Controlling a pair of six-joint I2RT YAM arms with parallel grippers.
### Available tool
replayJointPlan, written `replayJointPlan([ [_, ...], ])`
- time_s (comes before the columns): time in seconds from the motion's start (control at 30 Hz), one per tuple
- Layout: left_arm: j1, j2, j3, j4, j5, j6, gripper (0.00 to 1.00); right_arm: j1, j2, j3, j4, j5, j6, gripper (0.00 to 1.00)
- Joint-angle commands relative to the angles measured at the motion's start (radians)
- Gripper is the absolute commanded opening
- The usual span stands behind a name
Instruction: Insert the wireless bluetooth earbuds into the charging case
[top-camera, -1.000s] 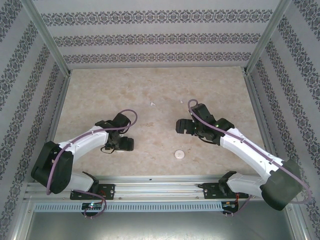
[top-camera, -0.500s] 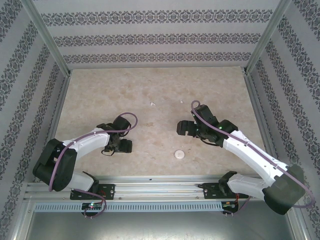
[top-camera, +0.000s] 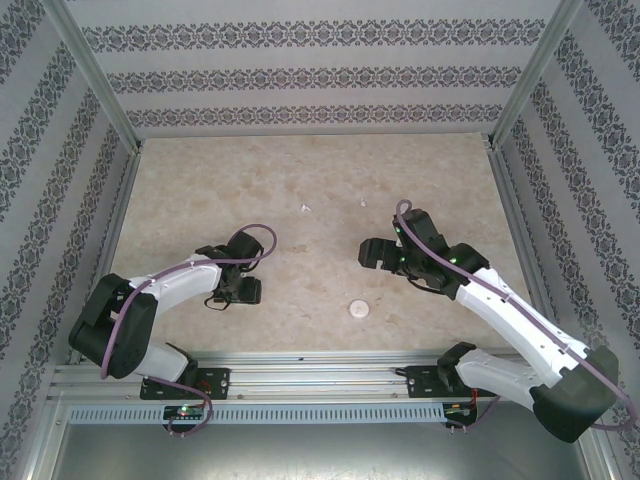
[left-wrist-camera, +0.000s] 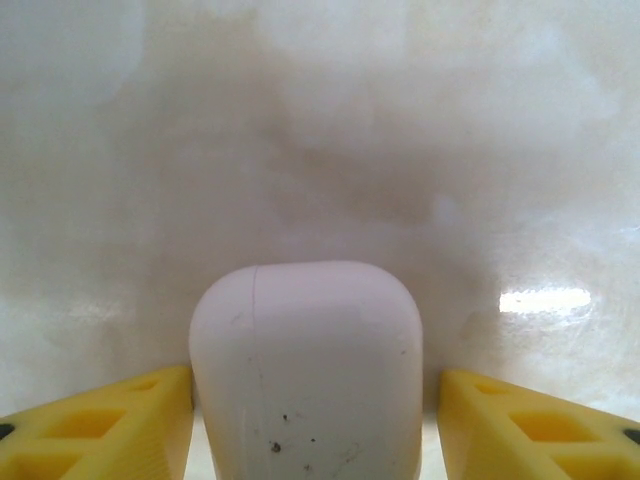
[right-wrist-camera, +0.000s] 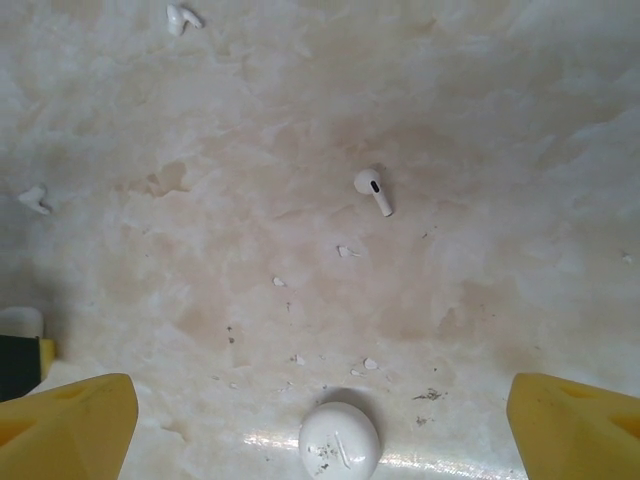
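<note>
The white charging case (left-wrist-camera: 305, 370) stands closed between my left gripper's (left-wrist-camera: 315, 378) yellow fingers. The left finger touches its side; a narrow gap shows at the right finger (left-wrist-camera: 500, 415). From above, the left gripper (top-camera: 240, 291) sits low at the table's near left. One earbud (right-wrist-camera: 374, 190) lies on the table ahead of my open right gripper (right-wrist-camera: 320, 388), and two white scraps lie farther off. From above, two white specks, scraps (top-camera: 304, 207) (top-camera: 362, 203), lie mid-table beyond the right gripper (top-camera: 374, 252), which holds nothing.
A round white object (top-camera: 358, 309) lies near the front edge between the arms, just under the right gripper (right-wrist-camera: 340, 440). Small white flakes (right-wrist-camera: 345, 251) dot the marble table (top-camera: 300, 170). Patterned walls enclose the table on three sides.
My left gripper's jaws have narrowed around the charging case and the arm has drawn slightly nearer. The right gripper has shifted a little to the right, still open.
</note>
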Motion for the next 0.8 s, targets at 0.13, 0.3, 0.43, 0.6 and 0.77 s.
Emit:
replayJointPlan([
  [0.13, -0.011, 0.011, -0.02, 0.089, 0.06, 0.052, 0.52, -0.092, 0.007, 0.006, 0.0, -0.162, 0.01, 0.93],
  [0.3, -0.014, 0.005, -0.017, 0.108, 0.09, 0.074, 0.45, -0.128, 0.035, 0.013, 0.0, -0.225, -0.007, 0.93],
  [0.43, -0.015, 0.003, -0.015, 0.119, 0.099, 0.084, 0.38, -0.145, 0.061, 0.008, 0.002, -0.288, -0.022, 0.89],
  [0.6, -0.015, -0.029, 0.001, 0.105, 0.095, 0.106, 0.37, -0.151, 0.085, 0.01, 0.007, -0.339, -0.026, 0.88],
  [0.77, -0.015, -0.108, 0.006, 0.102, 0.094, 0.136, 0.32, -0.161, 0.114, 0.047, 0.007, -0.356, -0.033, 0.88],
])
